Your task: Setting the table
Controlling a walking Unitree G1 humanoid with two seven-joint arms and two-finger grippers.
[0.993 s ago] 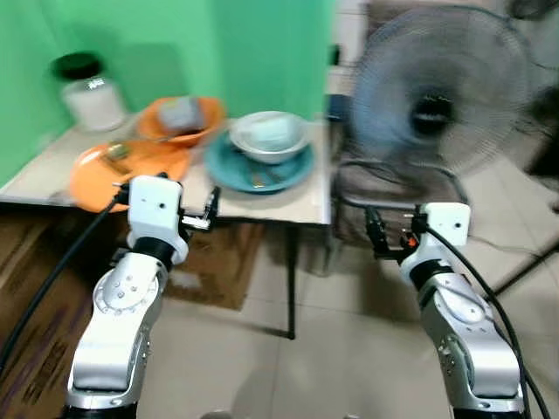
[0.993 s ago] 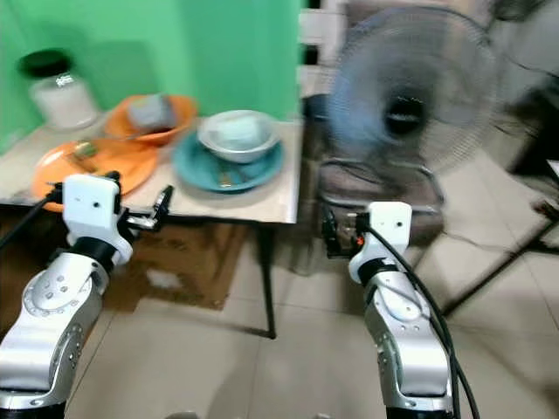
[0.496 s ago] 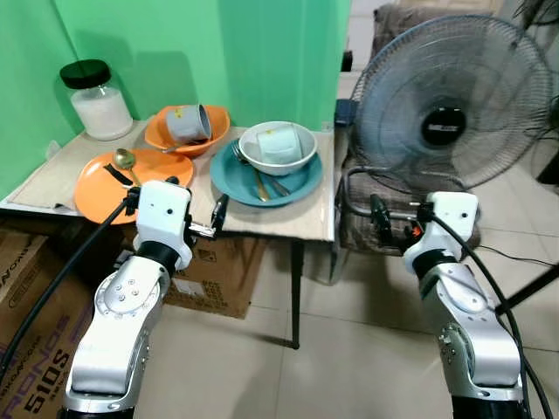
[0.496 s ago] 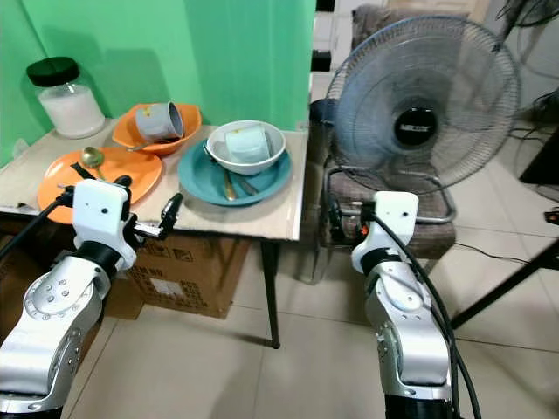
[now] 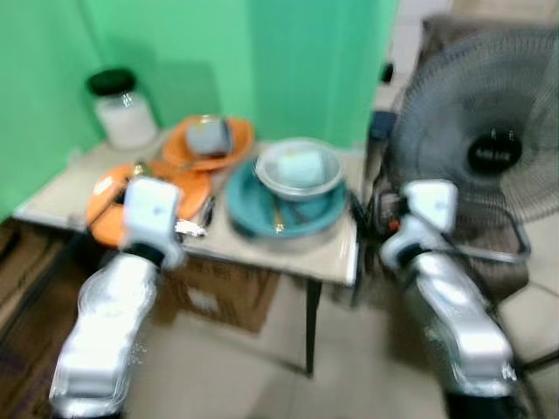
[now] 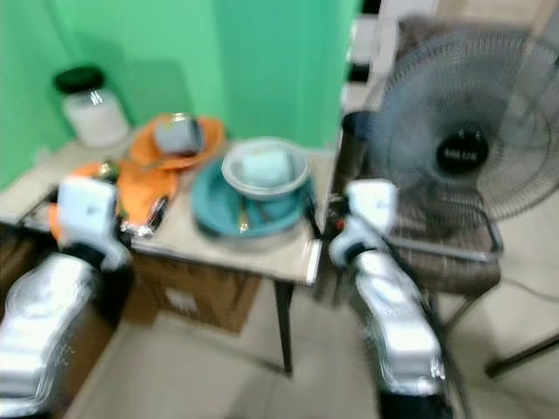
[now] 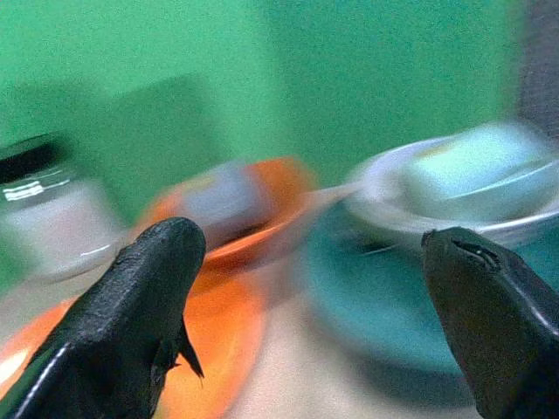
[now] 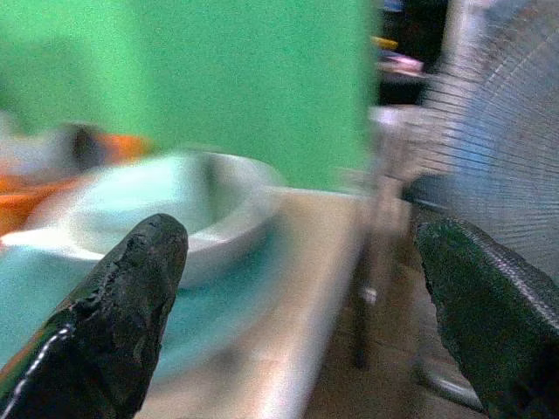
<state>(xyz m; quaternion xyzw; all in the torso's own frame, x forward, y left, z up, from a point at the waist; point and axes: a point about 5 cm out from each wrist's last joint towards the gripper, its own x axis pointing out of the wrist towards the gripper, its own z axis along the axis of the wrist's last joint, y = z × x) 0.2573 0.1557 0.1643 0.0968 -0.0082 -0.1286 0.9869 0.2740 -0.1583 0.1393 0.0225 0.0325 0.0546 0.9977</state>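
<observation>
Blurred views. Small beige bench (image 5: 323, 257) against green wall: teal round plate (image 5: 288, 209) carrying white bowl (image 5: 299, 168) with pale cup inside; orange flat plate (image 5: 109, 196); orange bowl (image 5: 212, 144) holding grey cup; white-filled glass jar with black lid (image 5: 122, 109). Left gripper (image 7: 314, 314) at bench front edge, fingers (image 7: 140, 323) spread, empty. Right gripper (image 8: 297, 314) beside bench corner, fingers apart, empty. Grey standing fan (image 5: 489, 157) alongside

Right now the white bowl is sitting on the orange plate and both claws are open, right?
Not quite. The white bowl sits on the teal plate, as the left eye view shows; the orange plate lies beside it. Both the left claw and the right claw are open, as you said.
</observation>
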